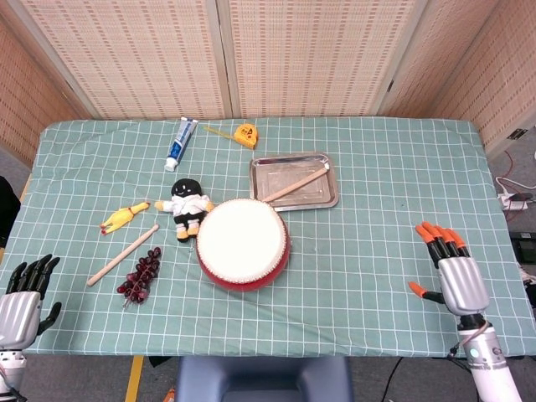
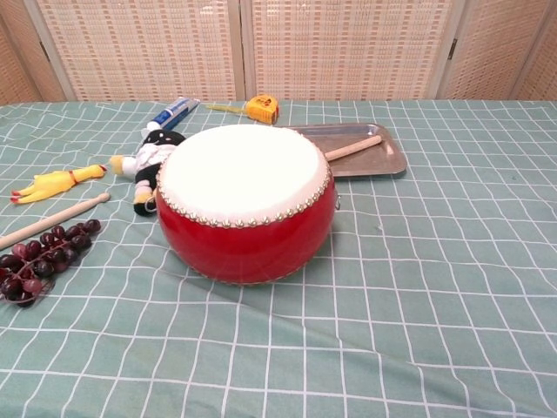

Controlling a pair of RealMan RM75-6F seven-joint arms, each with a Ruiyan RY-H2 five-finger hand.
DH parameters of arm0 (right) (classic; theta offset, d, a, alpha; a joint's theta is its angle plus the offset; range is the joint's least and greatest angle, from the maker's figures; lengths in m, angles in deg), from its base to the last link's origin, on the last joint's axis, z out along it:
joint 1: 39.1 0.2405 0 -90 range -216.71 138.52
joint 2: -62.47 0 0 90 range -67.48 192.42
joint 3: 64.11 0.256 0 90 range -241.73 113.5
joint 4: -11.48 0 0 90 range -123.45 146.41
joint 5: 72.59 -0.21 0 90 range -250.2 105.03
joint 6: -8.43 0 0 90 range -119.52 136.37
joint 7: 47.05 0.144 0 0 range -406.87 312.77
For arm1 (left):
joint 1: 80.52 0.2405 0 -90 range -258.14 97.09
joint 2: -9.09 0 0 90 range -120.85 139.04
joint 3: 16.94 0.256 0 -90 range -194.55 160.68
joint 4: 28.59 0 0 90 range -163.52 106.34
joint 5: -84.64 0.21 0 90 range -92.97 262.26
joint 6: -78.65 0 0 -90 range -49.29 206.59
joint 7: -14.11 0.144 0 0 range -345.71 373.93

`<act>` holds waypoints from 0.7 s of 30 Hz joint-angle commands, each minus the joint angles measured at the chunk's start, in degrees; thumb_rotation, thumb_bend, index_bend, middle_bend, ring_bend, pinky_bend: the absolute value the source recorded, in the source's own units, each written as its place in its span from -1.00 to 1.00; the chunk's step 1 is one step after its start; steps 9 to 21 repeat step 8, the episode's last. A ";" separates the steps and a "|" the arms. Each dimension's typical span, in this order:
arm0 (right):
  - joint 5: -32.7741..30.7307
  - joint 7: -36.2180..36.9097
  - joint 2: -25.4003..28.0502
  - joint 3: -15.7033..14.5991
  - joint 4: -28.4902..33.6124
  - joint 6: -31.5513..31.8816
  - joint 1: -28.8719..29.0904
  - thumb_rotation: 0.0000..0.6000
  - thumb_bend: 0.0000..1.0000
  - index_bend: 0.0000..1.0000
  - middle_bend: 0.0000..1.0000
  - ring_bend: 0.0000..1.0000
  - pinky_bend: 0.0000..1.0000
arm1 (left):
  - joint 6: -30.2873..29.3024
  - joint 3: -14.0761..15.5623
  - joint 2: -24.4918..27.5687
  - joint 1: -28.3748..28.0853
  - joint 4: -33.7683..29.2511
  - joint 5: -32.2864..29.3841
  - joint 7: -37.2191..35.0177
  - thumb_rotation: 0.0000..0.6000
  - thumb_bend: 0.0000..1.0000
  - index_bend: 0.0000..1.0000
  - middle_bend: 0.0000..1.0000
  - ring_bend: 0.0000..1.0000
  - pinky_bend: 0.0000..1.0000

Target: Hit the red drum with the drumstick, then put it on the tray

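red drum sits near the middle of the table, white skin up, upright on the green checked cloth. just behind it to the right is the metal tray, and a drumstick lies across the tray, slanted, its near-left end sticking over the tray edge toward the drum; in the chest view the stick rests on the tray behind the drum, whether the stick end touches the drum cannot be told. right hand is at the near right edge of the table, well apart from tray and drum, fingers spread and straight with orange tips, holding nothing. left hand is at the near left corner, over the table, dark fingers spread upward, nothing in it. neither hand shows in the chest view. a second stick lies on the left side of the cloth, slanted, just beside a bunch of dark grapes on its near side. a yellow rubber chicken lies left of a small doll in black and white, the doll just beside the drum's far-left side. far side of the table: a toothpaste tube and a yellow tape measure with its tape pulled out a little to the left.
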State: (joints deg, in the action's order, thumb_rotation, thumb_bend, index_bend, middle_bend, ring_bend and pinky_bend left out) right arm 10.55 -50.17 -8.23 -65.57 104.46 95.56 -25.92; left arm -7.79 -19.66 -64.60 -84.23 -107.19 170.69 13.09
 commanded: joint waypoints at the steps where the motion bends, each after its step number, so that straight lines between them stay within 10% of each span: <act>1: 1.63 1.76 1.03 -1.20 0.85 1.19 -1.89 1.00 -0.76 -0.85 -0.84 -0.94 -0.84 | -0.35 -0.16 0.01 -0.06 -0.32 0.11 0.52 1.00 -0.38 -0.81 -0.90 -0.84 -0.96; 21: 3.75 2.14 1.75 -1.53 1.46 2.82 -4.36 1.00 -0.76 -0.86 -0.84 -0.95 -0.86 | -0.36 -0.23 0.33 -0.36 -1.10 0.21 1.74 1.00 -0.38 -0.81 -0.90 -0.83 -0.96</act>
